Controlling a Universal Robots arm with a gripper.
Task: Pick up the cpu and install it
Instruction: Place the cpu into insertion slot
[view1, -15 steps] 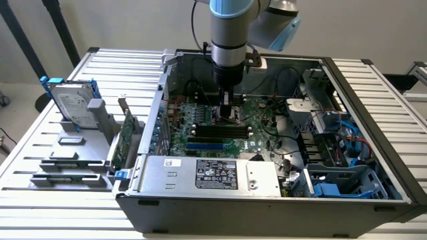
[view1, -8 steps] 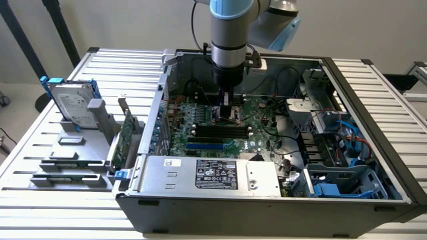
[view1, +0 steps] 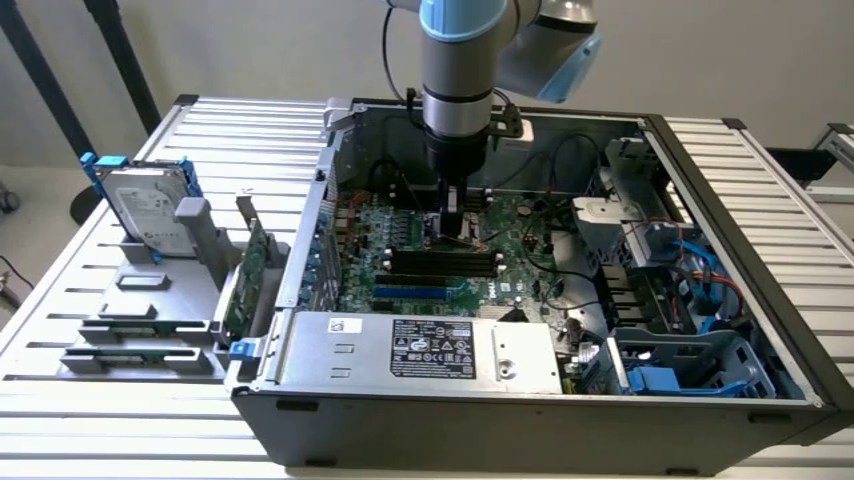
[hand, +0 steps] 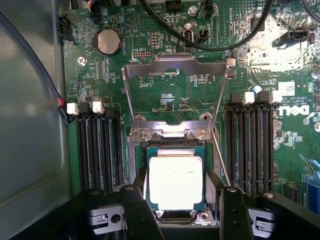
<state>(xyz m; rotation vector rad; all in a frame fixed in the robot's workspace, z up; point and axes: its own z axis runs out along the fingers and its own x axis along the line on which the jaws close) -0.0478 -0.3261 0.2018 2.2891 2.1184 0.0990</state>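
Note:
The cpu (hand: 176, 182), a small square chip with a dull silver top and green rim, lies flat in or just over the open socket (hand: 172, 145) on the green motherboard (hand: 165, 100). My gripper (hand: 178, 177) straddles it, with a black finger (hand: 141, 176) pressed against each of two opposite edges of the chip. The socket's metal load plate (hand: 175, 72) is flipped up and open, and its lever (hand: 221, 155) stands beside the socket. In the exterior view the gripper (view1: 458, 228) reaches straight down into the computer case (view1: 534, 420), low over the board's middle.
Black memory slots (hand: 97, 150) flank the socket on both sides. Black cables (hand: 225, 42) cross the board beyond it. A silver power supply with a black label (view1: 427, 352) fills the case front. A hard drive with blue rails (view1: 144, 210) stands in a rack at the exterior view's left.

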